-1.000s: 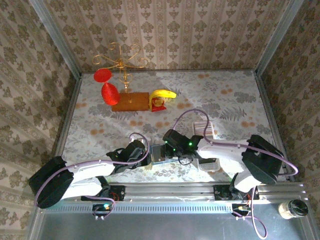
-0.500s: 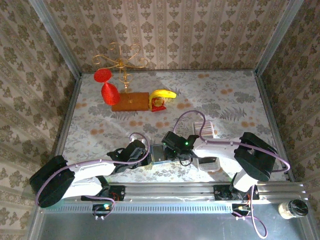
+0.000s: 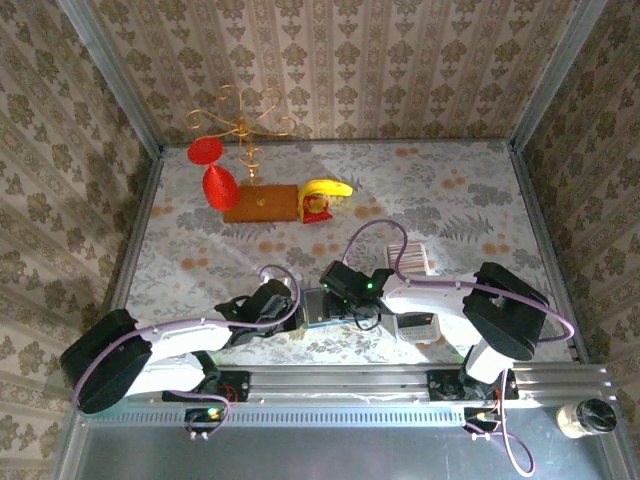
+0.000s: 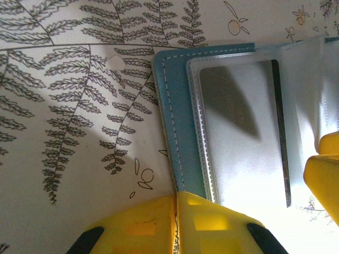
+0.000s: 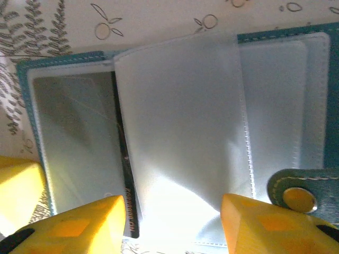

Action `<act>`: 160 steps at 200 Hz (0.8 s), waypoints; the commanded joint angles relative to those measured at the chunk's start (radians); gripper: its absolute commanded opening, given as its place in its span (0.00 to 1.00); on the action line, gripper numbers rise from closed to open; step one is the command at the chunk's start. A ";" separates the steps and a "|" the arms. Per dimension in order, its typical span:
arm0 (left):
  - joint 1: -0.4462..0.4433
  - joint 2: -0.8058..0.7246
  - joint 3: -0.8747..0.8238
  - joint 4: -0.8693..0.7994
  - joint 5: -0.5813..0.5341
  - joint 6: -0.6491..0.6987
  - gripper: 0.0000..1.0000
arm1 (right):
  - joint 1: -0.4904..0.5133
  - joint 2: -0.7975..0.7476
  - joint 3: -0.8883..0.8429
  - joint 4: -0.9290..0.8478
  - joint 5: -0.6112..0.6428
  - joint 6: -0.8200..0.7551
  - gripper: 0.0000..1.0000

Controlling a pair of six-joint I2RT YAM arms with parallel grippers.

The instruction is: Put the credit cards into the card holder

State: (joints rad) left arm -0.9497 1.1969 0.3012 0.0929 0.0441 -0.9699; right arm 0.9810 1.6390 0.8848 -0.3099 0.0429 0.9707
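Closest to the arms' bases, the teal card holder (image 3: pixel 316 307) lies open on the fern-print desk (image 3: pixel 450 200), so I place everything else against it. The left claw (image 4: pixel 176 198) comes at it from the left, its yellow fingers pressed together on the holder's blue stitched edge. The right claw (image 5: pixel 172 203) hangs just above the holder with its fingers (image 5: pixel 254 222) spread apart. A loose clear sleeve (image 5: pixel 180 116) of the holder lies between them, and I see nothing gripped there.

One pale grey card (image 5: pixel 74 137) with a dark stripe along one side sits inside the clear pocket at the holder's left-claw end. At the opposite end, a teal snap tab (image 5: pixel 294 193) with a metal stud folds over the edge.

Just to the right of the holder, a white tray (image 3: pixel 416 328) lies partly under the right arm. In its farther part, a row of pale cards (image 3: pixel 408 256) stands like fine stripes.

Well beyond the holder, off to its far left, a wooden board (image 3: pixel 262 203) lies with a banana (image 3: pixel 328 188) at its right end. One red glass stands upside down at the board's left, with a gold wire stand (image 3: pixel 240 122) rising behind it.
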 commanded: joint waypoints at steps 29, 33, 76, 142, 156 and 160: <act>-0.012 0.080 -0.016 0.055 0.037 -0.016 0.10 | 0.010 0.015 -0.006 0.083 -0.036 0.057 0.50; -0.012 0.082 -0.016 0.056 0.038 -0.016 0.10 | 0.010 0.015 -0.009 0.095 -0.040 0.061 0.50; -0.016 0.073 -0.031 0.072 0.025 -0.034 0.07 | 0.012 -0.002 -0.020 0.159 -0.044 0.088 0.48; -0.029 0.038 -0.064 0.100 -0.011 -0.055 0.05 | 0.016 0.003 -0.039 0.232 -0.062 0.129 0.47; -0.028 0.001 -0.057 0.031 -0.049 -0.055 0.03 | 0.016 -0.004 -0.042 0.236 -0.060 0.135 0.47; -0.028 -0.013 -0.052 0.006 -0.065 -0.054 0.03 | 0.016 -0.005 -0.043 0.235 -0.060 0.137 0.46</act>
State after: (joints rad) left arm -0.9623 1.2034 0.2687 0.1959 0.0250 -1.0061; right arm 0.9897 1.6432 0.8612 -0.1051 -0.0139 1.0748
